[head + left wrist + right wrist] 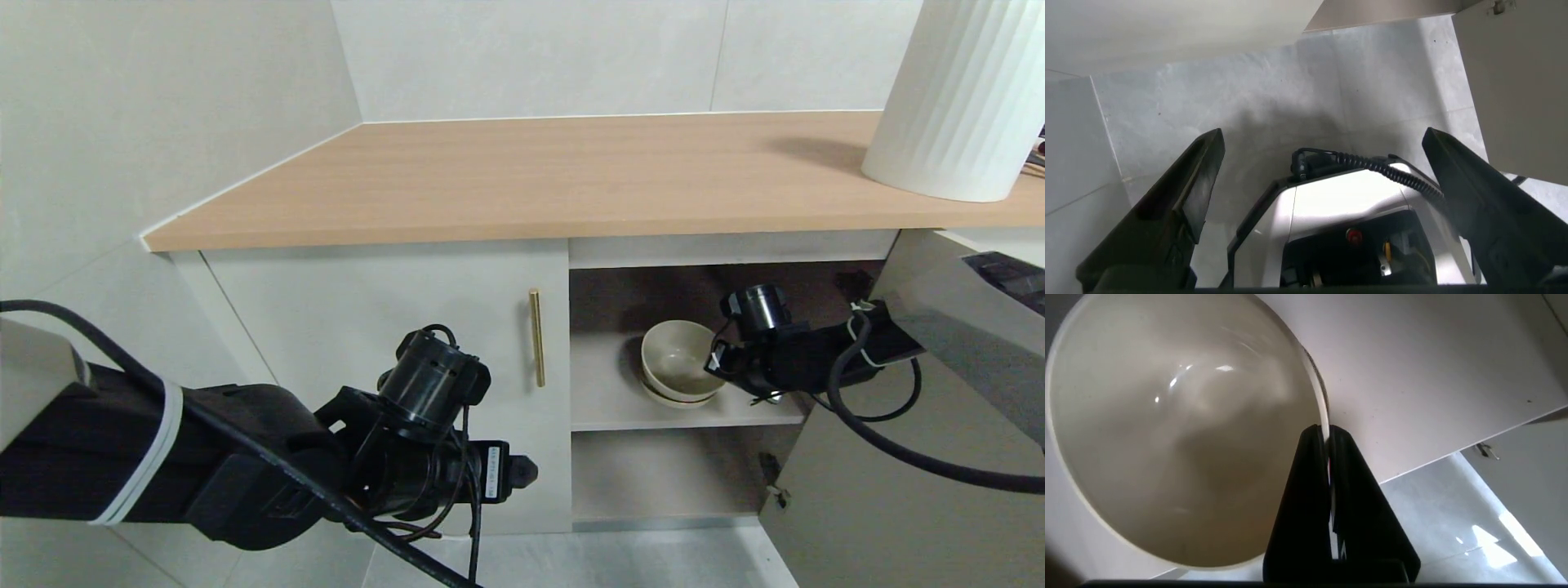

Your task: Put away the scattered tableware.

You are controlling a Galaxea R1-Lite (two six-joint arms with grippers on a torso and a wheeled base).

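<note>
On the shelf [604,402], right hand [1328,445] pinches tilted bowl [674,359] at rim; left hand [1323,140] gapes

Landmark = gold handle [535,336], upright on closed cab. door. Above it: wood counter [506,180], running across both sides of handle and into the wall corner. One ribbed white vessel [955,98] stands upright on it, well to handle's right at counter's far end. Just right of handle, approx. same height: mid shelf [608,404] of open cab. compartment, pale board. On it, cream bowl [676,359], tilted, mouth turned partly outward, sitting in a lower dish [679,399] that rests on shelf w/ rim showing under bowl. Below and right of handle: bottom shelf [661,474], pale. Lower still, in front of cab.: grey tiled floor [612,559].
</note>
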